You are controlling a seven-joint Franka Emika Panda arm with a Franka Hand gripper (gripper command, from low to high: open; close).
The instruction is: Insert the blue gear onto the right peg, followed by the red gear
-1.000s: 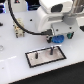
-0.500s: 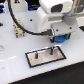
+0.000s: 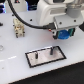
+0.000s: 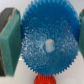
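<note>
I have the blue gear (image 4: 46, 42) squeezed between my gripper (image 3: 64, 34) jaws, up at 2 o'clock from the right peg (image 3: 51, 49). It looks light, stiff and slippery, so I pinch its toothed edges.

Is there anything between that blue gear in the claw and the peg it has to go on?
Nothing visible. The claw holds the blue gear above the plate, and the space down to the right peg looks open.
</note>
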